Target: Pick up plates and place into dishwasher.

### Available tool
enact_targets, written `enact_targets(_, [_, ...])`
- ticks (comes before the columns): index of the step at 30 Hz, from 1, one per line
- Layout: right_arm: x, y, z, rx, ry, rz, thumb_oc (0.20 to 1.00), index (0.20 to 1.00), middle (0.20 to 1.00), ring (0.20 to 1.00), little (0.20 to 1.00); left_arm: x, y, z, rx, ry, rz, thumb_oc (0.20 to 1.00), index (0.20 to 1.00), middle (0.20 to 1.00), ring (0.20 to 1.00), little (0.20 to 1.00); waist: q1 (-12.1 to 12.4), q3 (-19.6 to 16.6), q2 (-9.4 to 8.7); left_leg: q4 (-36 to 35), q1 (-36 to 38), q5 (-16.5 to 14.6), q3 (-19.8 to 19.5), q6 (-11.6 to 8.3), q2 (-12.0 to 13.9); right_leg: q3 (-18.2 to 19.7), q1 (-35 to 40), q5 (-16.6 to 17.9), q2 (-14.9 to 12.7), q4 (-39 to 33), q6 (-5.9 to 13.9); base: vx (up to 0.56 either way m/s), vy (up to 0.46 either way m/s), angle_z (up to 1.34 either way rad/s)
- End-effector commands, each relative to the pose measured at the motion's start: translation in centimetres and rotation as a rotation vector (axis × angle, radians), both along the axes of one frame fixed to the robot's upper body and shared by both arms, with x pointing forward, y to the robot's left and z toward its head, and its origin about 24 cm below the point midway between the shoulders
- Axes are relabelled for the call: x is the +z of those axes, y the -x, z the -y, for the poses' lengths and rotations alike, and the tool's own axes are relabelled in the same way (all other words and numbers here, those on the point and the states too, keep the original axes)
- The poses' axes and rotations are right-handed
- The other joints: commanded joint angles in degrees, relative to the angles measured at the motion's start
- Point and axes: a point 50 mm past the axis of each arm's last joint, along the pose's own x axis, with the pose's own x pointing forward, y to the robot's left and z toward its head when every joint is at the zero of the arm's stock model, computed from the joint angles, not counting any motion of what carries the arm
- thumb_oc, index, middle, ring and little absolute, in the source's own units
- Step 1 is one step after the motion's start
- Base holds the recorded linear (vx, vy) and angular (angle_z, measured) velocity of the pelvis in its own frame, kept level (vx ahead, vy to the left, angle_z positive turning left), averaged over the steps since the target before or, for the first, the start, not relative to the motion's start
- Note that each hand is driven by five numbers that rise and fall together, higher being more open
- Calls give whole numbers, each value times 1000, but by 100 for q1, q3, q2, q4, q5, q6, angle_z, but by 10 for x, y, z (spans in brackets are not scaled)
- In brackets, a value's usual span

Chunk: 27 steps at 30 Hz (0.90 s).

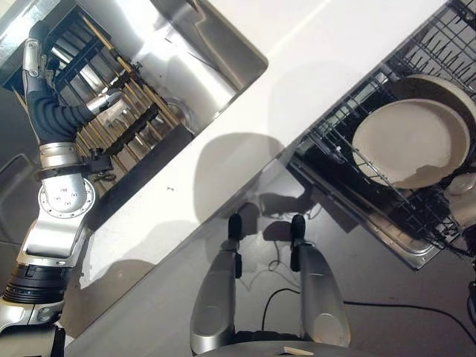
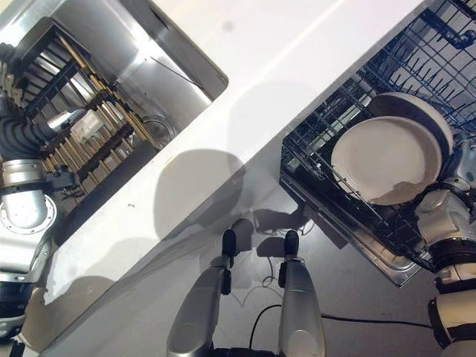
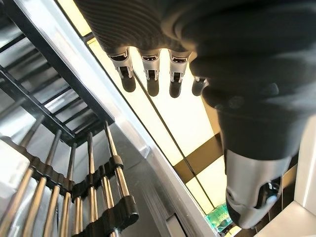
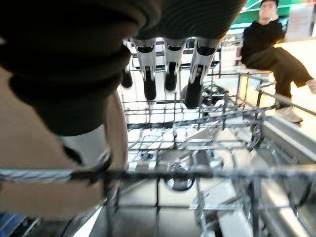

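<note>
Seating beige plate [image 2: 387, 160] into dishwasher rack [image 2: 416, 71], right side of frame; second plate rim [image 2: 428, 108] showing just behind it. Right hand [image 4: 170, 64] low beside the plate, fingers hanging straight, thumb partly hidden by the plate, grip hard to confirm. Best keeping plate upright between tines, easing off slowly. Left hand [image 3: 148, 74] hovering over dish rack [image 1: 119, 111] in sink [image 1: 201, 67], upper left, fingers relaxed, holding nothing. White counter [image 1: 297, 67] between. Seated person [image 4: 269, 47] beyond the rack.
</note>
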Motion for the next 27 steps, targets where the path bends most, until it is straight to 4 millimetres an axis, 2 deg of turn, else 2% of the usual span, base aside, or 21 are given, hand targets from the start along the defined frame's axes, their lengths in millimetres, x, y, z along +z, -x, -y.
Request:
enact_targets(1, [-34,4,-4,5,-67,-127,1000,1000,1000,1000,1000,14,2,1,-8,-16,65,1000,1000,1000,1000,1000,-19,83,29,414,-396,-25,-26,78,134,-72,382,230,-51,-842,191,-8,-16,3])
enact_targets(9, [-38,6,-6,2,-89,-110,1000,1000,1000,1000,1000,15,2,-1,-9,-24,59,1000,1000,1000,1000,1000,-33,83,-29,434,-324,-47,-22,85,141,-88,493,271,-46,-900,200,-3,-12,3])
enact_targets(27, [-24,14,-9,-9,-53,49,1000,1000,1000,1000,1000,8,6,-5,-9,-13,51,1000,1000,1000,1000,1000,-98,-36,-179,424,-107,-120,68,120,123,-64,732,309,-71,-983,219,-6,22,0])
